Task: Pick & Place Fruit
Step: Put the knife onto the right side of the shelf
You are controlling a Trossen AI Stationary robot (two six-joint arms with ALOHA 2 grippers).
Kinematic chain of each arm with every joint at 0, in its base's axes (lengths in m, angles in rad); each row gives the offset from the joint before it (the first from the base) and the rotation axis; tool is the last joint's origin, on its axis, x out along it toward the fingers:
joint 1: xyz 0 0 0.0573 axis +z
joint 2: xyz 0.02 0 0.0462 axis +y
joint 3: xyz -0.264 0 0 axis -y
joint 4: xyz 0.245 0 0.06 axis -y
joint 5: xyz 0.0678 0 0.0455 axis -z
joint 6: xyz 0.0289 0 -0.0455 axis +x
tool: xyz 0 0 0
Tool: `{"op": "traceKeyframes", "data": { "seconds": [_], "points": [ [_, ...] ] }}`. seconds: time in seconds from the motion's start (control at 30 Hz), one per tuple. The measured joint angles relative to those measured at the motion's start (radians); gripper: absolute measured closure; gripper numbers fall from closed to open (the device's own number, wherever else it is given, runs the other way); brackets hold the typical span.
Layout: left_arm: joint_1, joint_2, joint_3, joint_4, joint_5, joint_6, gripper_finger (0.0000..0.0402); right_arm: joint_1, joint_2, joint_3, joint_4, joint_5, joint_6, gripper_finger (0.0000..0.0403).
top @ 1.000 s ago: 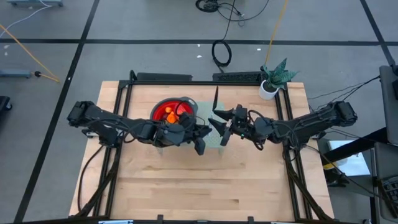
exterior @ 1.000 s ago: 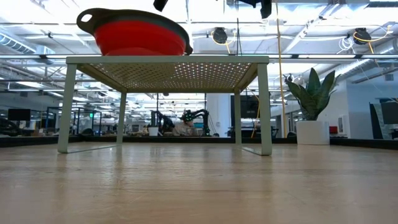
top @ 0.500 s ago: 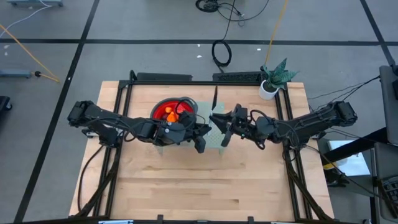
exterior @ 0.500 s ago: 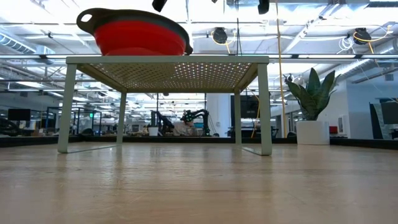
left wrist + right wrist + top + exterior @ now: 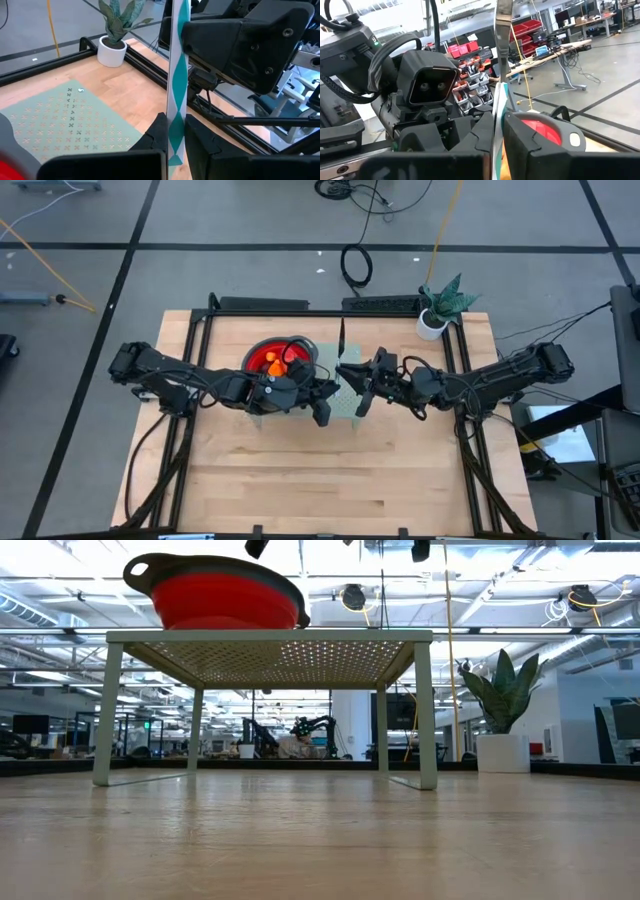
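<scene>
Left hand (image 5: 175,142) and right hand (image 5: 499,131) both clamped on one knife (image 5: 504,30) pointing 12 o'clock. Mistimed release could drop it onto fruit (image 5: 275,365) at 9 o'clock.

The pale wooden worktop (image 5: 330,470) stands on a grey floor (image 5: 200,270) crossed by dark lines, with a coiled black cable (image 5: 356,265) and a yellow cord (image 5: 40,245) lying on it. A potted plant (image 5: 440,308) in a white pot sits at one far corner of the worktop. Level across the worktop, a large open hall shows with bright ceiling lights (image 5: 560,565), pipes and distant desks (image 5: 250,748). Shelves hold red bins (image 5: 465,50).
</scene>
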Motion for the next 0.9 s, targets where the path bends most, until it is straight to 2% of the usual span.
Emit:
{"op": "traceKeyframes", "data": {
  "seconds": [0.27,0.67,0.9],
  "points": [
    [-0.001,0.000,0.000,0.002,0.020,0.000,0.0365,0.002,0.000,0.000,0.002,-0.001,0.008,0.0389],
    [-0.002,0.000,0.001,0.002,0.028,-0.005,0.0245,0.002,0.000,0.000,-0.016,0.001,0.032,0.0393],
    [-0.001,0.000,0.001,-0.003,0.051,-0.022,0.0243,0.002,0.000,0.000,-0.063,0.018,0.061,0.0393]
  ]
}}
